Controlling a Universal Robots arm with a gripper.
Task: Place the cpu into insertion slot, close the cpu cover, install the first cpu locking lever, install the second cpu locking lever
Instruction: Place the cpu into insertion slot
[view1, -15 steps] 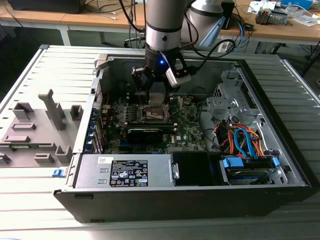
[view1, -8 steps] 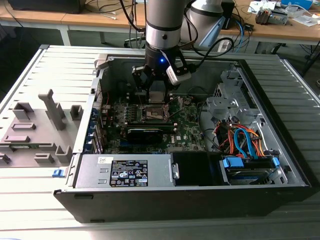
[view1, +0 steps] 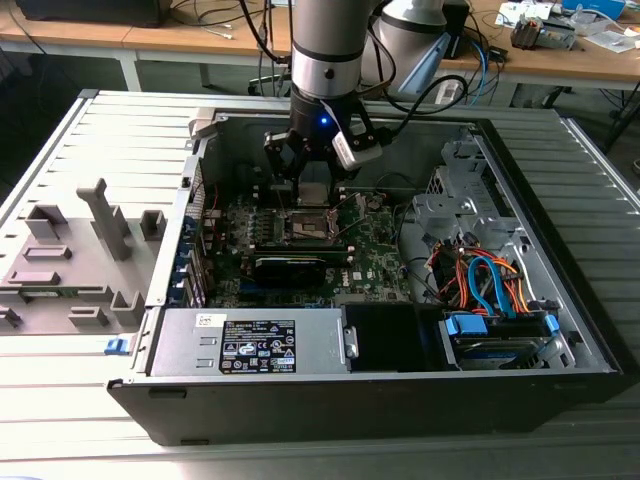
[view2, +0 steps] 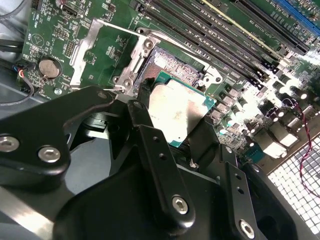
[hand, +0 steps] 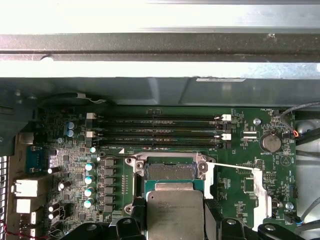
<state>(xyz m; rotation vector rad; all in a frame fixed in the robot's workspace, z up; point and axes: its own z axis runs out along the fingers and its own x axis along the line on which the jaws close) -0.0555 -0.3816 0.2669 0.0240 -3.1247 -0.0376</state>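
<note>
Misalignment is the worry: in the open black tower case (view1: 400, 410), over the green motherboard (hand: 240, 150), the black 2-finger gripper (view2: 174, 114) pinches the small silver-grey square cpu (view2: 176, 106) by opposite edges, near the brown-centred square insertion slot (hand: 170, 172), not seated — a tilted release could bend contacts. The second wrist view shows that pinch; the first wrist view, squareness to the slot.

The cpu (view2: 180, 102) has a dull, smudged silver metal top, while the claw (view2: 174, 112) is matt black.
</note>
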